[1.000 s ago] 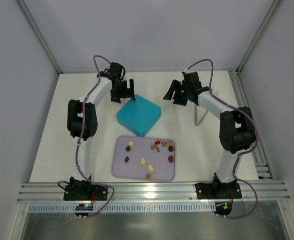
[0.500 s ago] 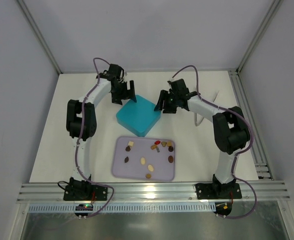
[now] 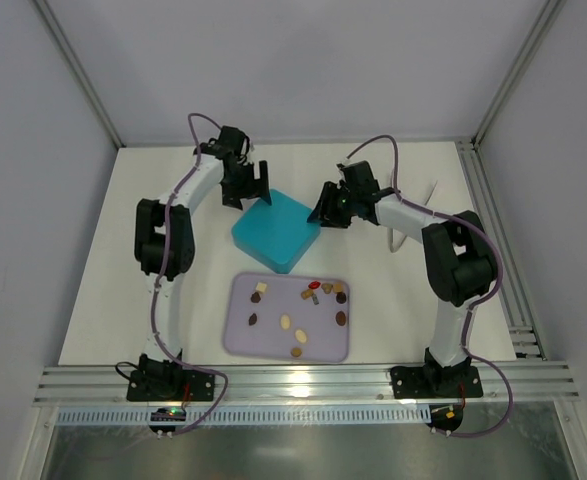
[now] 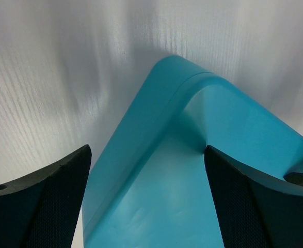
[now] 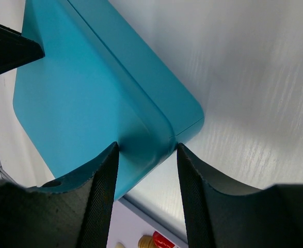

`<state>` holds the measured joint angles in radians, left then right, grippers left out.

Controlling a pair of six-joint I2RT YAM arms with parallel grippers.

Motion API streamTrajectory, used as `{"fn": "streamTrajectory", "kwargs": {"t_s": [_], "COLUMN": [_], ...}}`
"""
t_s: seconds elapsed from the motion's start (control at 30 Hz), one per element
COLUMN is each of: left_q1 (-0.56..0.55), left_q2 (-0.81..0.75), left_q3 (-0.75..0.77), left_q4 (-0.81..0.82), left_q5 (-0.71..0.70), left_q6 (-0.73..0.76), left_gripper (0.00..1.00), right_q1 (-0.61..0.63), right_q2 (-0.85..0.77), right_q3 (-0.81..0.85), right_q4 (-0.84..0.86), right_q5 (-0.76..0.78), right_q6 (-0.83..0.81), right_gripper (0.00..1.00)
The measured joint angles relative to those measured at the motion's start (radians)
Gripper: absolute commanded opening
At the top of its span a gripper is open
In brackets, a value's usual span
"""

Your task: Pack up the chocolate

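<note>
The right gripper [image 5: 146, 181] has swung in to the teal box [image 3: 276, 231] corner — jaws open, seemingly straddling it; left gripper [image 4: 146, 196] spread wide, holding nothing — a two-armed lid grasp looks likely.

You have two arms built alike: white link tubes broken by bulky black joint housings, each rising from a black base plate bolted to the ribbed aluminium rail [image 3: 303, 382] along the near edge. A purple cable runs up each arm from the rail, looping free above the wrist in an arch. Beside the rail, the left base carries a small lit board (green and red specks), and the right base shows a small orange connector. The left hand [image 3: 254, 185] and right hand [image 3: 331, 207] are all black. Up close, your left fingers [image 4: 37, 199] are matte black with a fine dotted texture; the right fingers [image 5: 97, 199] look the same.
</note>
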<state>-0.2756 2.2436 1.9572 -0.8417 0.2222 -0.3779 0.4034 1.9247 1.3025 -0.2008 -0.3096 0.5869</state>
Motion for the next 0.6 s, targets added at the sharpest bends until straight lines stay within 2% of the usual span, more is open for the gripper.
{"fn": "streamTrajectory", "kwargs": {"t_s": [0.23, 0.53, 0.6], "left_q1": [-0.028, -0.054, -0.057], "left_q2": [0.050, 0.116, 0.129], "left_q3": [0.118, 0.239, 0.261], "left_q4": [-0.095, -0.165, -0.179], "left_q5": [-0.069, -0.092, -0.091], "left_q6": [0.039, 0.054, 0.057], "left_gripper": [0.87, 0.85, 0.84], "right_q1": [-0.023, -0.039, -0.039], "right_q2": [0.009, 0.047, 0.048], "right_q3": [-0.026, -0.035, -0.035], "right_q4": [0.058, 0.157, 0.161], "right_q5": [-0.047, -0.100, -0.103], "right_q6": [0.041, 0.089, 0.093], "right_gripper": [0.43, 0.25, 0.17]}}
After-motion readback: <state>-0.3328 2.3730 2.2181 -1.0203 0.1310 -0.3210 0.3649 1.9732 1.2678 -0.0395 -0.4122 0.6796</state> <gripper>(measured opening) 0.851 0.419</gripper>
